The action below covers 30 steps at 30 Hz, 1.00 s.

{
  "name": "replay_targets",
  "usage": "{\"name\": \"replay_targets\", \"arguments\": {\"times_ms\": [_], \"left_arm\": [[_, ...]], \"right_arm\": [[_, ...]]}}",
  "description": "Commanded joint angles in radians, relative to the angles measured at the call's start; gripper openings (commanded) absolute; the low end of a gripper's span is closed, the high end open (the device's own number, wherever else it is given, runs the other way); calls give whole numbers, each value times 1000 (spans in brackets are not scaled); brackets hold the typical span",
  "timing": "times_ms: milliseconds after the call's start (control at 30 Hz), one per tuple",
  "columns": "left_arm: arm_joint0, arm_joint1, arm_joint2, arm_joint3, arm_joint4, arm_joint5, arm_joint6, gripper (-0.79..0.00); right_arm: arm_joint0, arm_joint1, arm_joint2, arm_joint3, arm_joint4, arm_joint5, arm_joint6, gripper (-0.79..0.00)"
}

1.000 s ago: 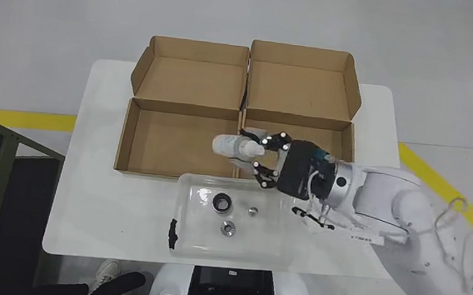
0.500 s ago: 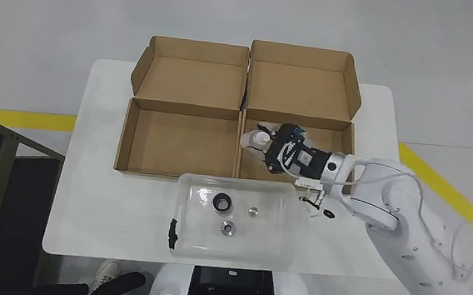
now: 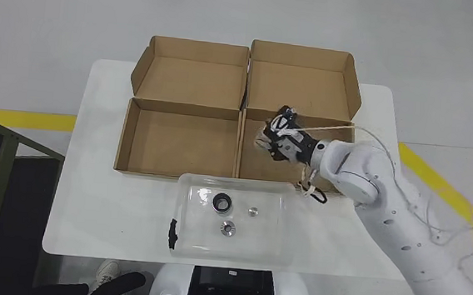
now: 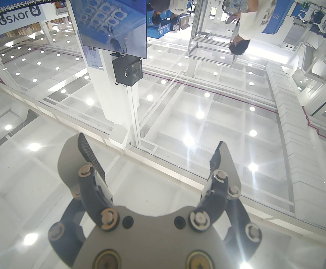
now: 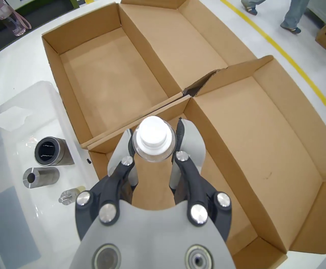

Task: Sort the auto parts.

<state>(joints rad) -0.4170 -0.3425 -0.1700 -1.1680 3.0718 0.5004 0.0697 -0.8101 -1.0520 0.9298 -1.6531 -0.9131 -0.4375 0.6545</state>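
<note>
Right hand [image 5: 155,131] grips a clear bottle [image 5: 154,142] with a white cap, one finger on each side of its body. The bottle hangs over the right box [image 5: 254,122], at the corner next to the left box [image 5: 109,76]. The clear tray [image 5: 38,86] sits on the white surface [image 3: 92,178] just beside the boxes. It holds a bushing [image 5: 49,151], a cylinder [image 5: 40,177] and a small pin [image 5: 70,194], all apart. Left hand [image 4: 151,142] is spread wide, holds nothing and faces the ceiling.
</note>
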Motion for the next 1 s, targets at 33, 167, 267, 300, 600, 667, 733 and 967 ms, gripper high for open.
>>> {"name": "replay_targets", "arguments": {"times_ms": [33, 167, 267, 300, 600, 667, 733, 967], "left_arm": [[0, 0, 0, 0, 0, 0, 0, 0], [0, 0, 0, 0, 0, 0, 0, 0], [0, 0, 0, 0, 0, 0, 0, 0], [0, 0, 0, 0, 0, 0, 0, 0], [0, 0, 0, 0, 0, 0, 0, 0], [0, 0, 0, 0, 0, 0, 0, 0], [0, 0, 0, 0, 0, 0, 0, 0], [0, 0, 0, 0, 0, 0, 0, 0]], "right_arm": [[26, -14, -28, 58, 18, 6, -15, -785], [61, -30, -57, 121, 36, 2, -28, -785], [83, -42, -77, 164, 46, -2, -36, -785], [88, -46, -83, 176, 47, 0, -39, -785], [106, -68, -109, 242, 37, 15, -67, -785], [109, -71, -113, 251, 34, 14, -66, -785], [112, -75, -117, 255, 31, 14, -64, -785], [113, -86, -127, 273, 22, 11, -63, -449]]}}
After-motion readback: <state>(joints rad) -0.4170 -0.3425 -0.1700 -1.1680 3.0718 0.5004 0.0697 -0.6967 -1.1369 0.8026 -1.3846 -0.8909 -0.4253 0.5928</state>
